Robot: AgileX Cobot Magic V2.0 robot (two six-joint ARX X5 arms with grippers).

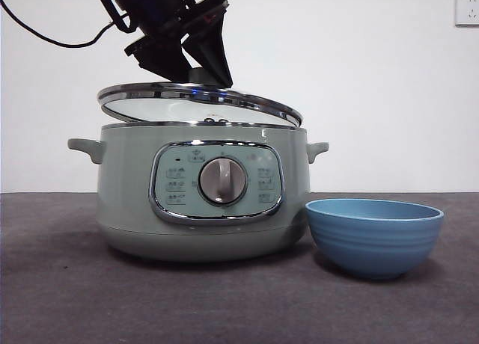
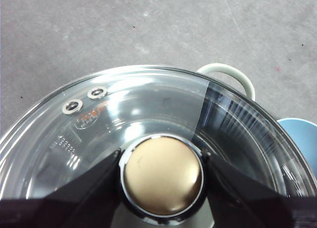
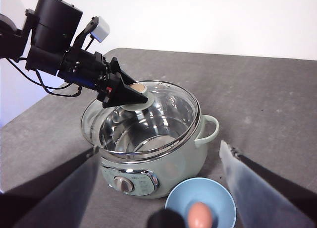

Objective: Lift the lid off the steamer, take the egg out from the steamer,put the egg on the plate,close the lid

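The pale green steamer [image 1: 127,194] stands at the table's middle. My left gripper [image 1: 200,73] comes from above and is shut on the knob [image 2: 163,174] of the glass lid [image 1: 198,105]. The lid is tilted just over the pot, with its left side raised and its right edge close to the rim. The blue plate bowl [image 1: 374,235] stands right of the steamer. In the right wrist view the egg [image 3: 199,214] lies inside the bowl [image 3: 218,196]. My right gripper [image 3: 158,148] is open and empty, above the bowl. The front view does not show it.
The steamer's side handle [image 2: 233,74] and a slice of the bowl [image 2: 302,129] show past the lid in the left wrist view. A grey tabletop [image 1: 60,299] lies all round. A wall socket [image 1: 466,9] is at the back right.
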